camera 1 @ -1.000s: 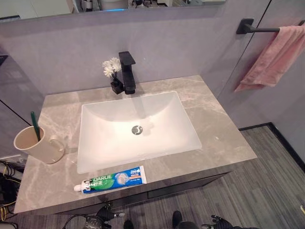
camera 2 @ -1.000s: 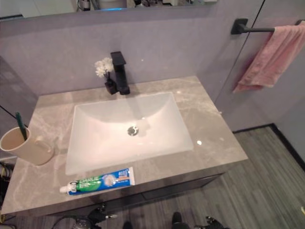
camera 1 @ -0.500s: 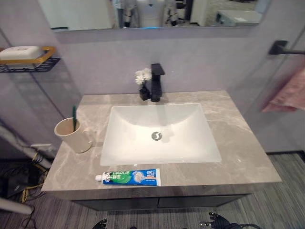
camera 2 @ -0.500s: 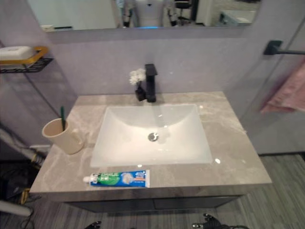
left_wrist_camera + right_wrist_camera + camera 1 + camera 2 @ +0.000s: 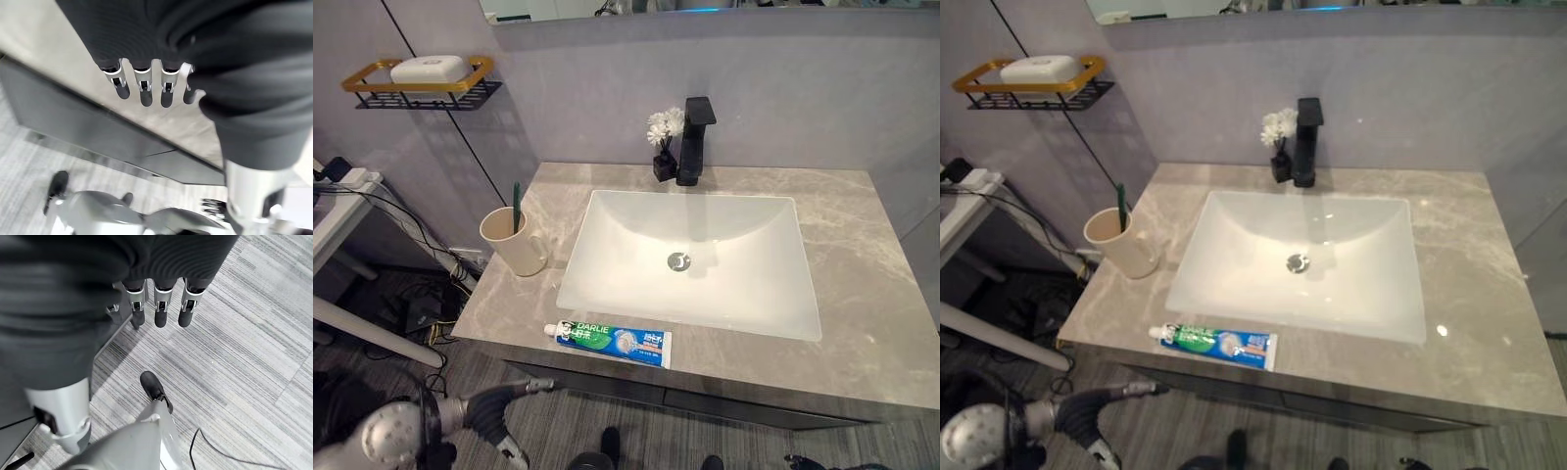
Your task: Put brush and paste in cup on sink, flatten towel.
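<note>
Left robot hand rises open by the front edge of grey marble counter point(image 5: 862, 294); right hangs open below it.

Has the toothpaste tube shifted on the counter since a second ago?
No. The toothpaste tube lies along the counter's front edge before the sink, as before; the camera moved.

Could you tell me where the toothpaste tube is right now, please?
The toothpaste tube lies flat on the countertop at its front edge, before the sink basin, right of the cup.
</note>
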Controlling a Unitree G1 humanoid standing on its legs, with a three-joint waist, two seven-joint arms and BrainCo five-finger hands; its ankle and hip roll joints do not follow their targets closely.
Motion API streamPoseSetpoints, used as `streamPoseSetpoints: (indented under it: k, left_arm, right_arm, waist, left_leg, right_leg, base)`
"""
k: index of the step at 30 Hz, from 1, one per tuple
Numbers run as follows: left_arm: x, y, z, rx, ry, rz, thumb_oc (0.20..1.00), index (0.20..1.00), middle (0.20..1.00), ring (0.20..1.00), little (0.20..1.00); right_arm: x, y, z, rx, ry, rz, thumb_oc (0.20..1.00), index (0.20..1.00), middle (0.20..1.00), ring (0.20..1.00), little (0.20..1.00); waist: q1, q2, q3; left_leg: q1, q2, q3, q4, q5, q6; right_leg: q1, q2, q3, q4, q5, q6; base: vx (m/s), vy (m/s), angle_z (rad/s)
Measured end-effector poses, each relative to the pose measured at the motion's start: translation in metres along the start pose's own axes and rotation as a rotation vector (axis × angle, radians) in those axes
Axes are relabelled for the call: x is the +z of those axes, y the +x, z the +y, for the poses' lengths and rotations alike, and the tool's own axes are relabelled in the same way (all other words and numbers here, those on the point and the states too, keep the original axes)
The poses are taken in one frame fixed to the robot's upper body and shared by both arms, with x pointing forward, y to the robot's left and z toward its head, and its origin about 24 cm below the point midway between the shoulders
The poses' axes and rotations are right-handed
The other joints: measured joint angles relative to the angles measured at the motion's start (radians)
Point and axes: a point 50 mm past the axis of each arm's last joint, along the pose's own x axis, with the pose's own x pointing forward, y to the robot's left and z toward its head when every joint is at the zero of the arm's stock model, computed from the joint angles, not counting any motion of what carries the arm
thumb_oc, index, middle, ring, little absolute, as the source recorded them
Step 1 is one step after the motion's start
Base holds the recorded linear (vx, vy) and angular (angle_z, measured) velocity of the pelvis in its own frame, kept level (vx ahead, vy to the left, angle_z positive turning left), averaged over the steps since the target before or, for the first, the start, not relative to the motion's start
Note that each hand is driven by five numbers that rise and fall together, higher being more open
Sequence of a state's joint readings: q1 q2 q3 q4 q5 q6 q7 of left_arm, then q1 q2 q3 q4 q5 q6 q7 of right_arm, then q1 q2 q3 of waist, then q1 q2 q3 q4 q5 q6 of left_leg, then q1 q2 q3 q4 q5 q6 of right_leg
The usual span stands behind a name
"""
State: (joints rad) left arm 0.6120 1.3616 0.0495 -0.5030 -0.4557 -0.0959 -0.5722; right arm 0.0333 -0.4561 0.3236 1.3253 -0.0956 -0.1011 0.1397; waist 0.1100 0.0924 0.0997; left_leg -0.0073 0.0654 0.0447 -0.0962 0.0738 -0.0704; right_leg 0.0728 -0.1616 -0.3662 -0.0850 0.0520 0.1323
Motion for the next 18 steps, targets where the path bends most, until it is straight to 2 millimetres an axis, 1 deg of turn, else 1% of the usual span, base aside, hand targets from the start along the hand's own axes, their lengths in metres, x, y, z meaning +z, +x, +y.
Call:
streamPoseSetpoints:
  k: [1,2,3,4,6,7,9,11,12,13,15,17,18]
  left_arm:
    - [0.006,-0.001,0.001,-0.007,-0.024,-0.033,1.000,1.000,1.000,1.000,1.000]
    - [0.010,-0.002,0.003,-0.006,-0.086,-0.086,1.000,1.000,1.000,1.000,1.000]
    - [0.017,-0.004,0.006,-0.020,-0.067,-0.090,1.000,1.000,1.000,1.000,1.000]
    - [0.028,-0.007,0.013,0.001,-0.040,-0.135,1.000,1.000,1.000,1.000,1.000]
    - [0.043,-0.010,0.028,0.085,-0.029,-0.241,1.000,1.000,1.000,1.000,1.000]
    - [0.046,-0.011,0.031,0.101,-0.028,-0.262,1.000,1.000,1.000,1.000,1.000]
    - [0.062,-0.014,0.041,0.153,0.022,-0.330,1.000,1.000,1.000,1.000,1.000]
    - [0.071,-0.017,0.046,0.204,0.060,-0.385,1.000,1.000,1.000,1.000,1.000]
    - [0.074,-0.020,0.049,0.246,0.079,-0.411,1.000,1.000,1.000,1.000,1.000]
    - [0.075,-0.022,0.052,0.289,0.087,-0.433,1.000,1.000,1.000,1.000,1.000]
    - [0.076,-0.023,0.054,0.339,0.125,-0.432,1.000,1.000,1.000,1.000,1.000]
    - [0.072,-0.023,0.056,0.405,0.151,-0.431,1.000,1.000,1.000,1.000,1.000]
    - [0.068,-0.024,0.058,0.438,0.184,-0.400,1.000,1.000,1.000,1.000,1.000]
  right_arm:
    - [-0.002,0.000,0.002,0.013,0.000,0.010,1.000,1.000,1.000,1.000,1.000]
    - [-0.010,-0.001,0.008,0.037,-0.003,0.037,1.000,1.000,1.000,1.000,1.000]
    - [-0.015,-0.002,0.011,0.045,0.005,0.043,1.000,1.000,1.000,1.000,1.000]
    - [-0.018,-0.002,0.014,0.050,0.028,0.052,1.000,1.000,1.000,1.000,1.000]
    - [-0.022,-0.003,0.016,0.043,0.115,0.058,1.000,1.000,1.000,1.000,1.000]
    - [-0.022,-0.002,0.017,0.044,0.130,0.056,1.000,1.000,1.000,1.000,1.000]
    - [-0.022,-0.002,0.022,0.053,0.176,0.051,1.000,1.000,1.000,1.000,1.000]
    - [-0.023,-0.002,0.028,0.072,0.187,0.051,1.000,1.000,1.000,1.000,1.000]
    - [-0.025,-0.002,0.032,0.081,0.194,0.052,1.000,1.000,1.000,1.000,1.000]
    - [-0.026,-0.003,0.035,0.087,0.202,0.053,1.000,1.000,1.000,1.000,1.000]
    - [-0.031,-0.003,0.039,0.093,0.225,0.062,1.000,1.000,1.000,1.000,1.000]
    - [-0.035,-0.004,0.041,0.094,0.236,0.078,1.000,1.000,1.000,1.000,1.000]
    - [-0.037,-0.005,0.041,0.092,0.246,0.082,1.000,1.000,1.000,1.000,1.000]
  waist:
    - [0.000,-0.003,-0.001]
    - [-0.009,0.016,-0.016]
    - [-0.010,0.014,-0.018]
    - [-0.011,0.008,-0.022]
    - [-0.016,0.012,-0.034]
    - [-0.015,0.012,-0.040]
    - [-0.018,0.005,-0.055]
    - [-0.016,0.001,-0.061]
    - [-0.023,-0.004,-0.062]
    - [-0.014,-0.003,-0.064]
    - [-0.022,-0.013,-0.071]
    - [-0.022,-0.017,-0.074]
    - [-0.025,-0.017,-0.074]
  left_leg:
    - [0.001,-0.001,0.000,0.000,0.000,0.000]
    - [0.006,-0.002,0.002,0.000,0.000,-0.001]
    - [0.006,-0.001,0.001,0.000,-0.001,-0.001]
    - [0.007,0.000,0.002,0.004,-0.001,-0.001]
    - [0.008,0.002,0.005,0.003,-0.001,-0.001]
    - [0.008,0.003,0.007,0.003,-0.001,-0.001]
    - [0.010,0.005,0.019,0.003,-0.001,-0.002]
    - [0.016,0.005,0.029,0.003,-0.002,-0.003]
    - [0.021,0.006,0.038,0.000,-0.007,-0.010]
    - [0.023,0.008,0.051,-0.001,-0.015,-0.013]
    - [0.022,0.008,0.057,-0.001,-0.016,-0.012]
    - [0.020,0.009,0.070,-0.001,-0.017,-0.011]
    - [0.022,0.010,0.076,-0.001,-0.018,-0.008]
  right_leg:
    - [0.001,-0.001,0.000,0.000,0.000,0.000]
    - [0.003,-0.003,0.001,0.000,-0.002,0.001]
    - [0.006,-0.001,0.000,0.000,-0.003,0.003]
    - [0.006,0.001,0.000,0.000,-0.003,0.004]
    - [0.005,0.002,0.003,0.000,-0.003,0.004]
    - [0.004,0.002,0.004,0.000,-0.003,0.003]
    - [-0.001,0.003,0.016,0.000,-0.002,0.002]
    - [-0.002,0.003,0.029,0.000,-0.002,0.001]
    - [-0.002,0.004,0.037,0.000,-0.001,0.001]
    - [-0.003,0.004,0.053,0.000,0.001,0.001]
    - [-0.009,0.004,0.059,0.000,0.002,0.002]
    - [-0.019,0.004,0.072,0.000,0.006,0.001]
    - [-0.022,0.005,0.079,0.000,0.008,0.001]
  base:
    - [0.03,-0.029,-0.01]
    - [0.03,-0.022,0.00]
    - [0.04,-0.025,-0.01]
    - [0.00,0.000,0.00]
    - [0.03,-0.002,-0.04]
    - [0.04,0.000,-0.10]
    - [0.05,0.009,-0.14]
    - [0.03,0.018,-0.18]
    - [0.03,0.026,-0.29]
    - [0.02,0.021,-0.26]
    - [0.02,0.030,-0.16]
    - [0.02,0.033,-0.18]
    - [0.02,0.041,-0.17]
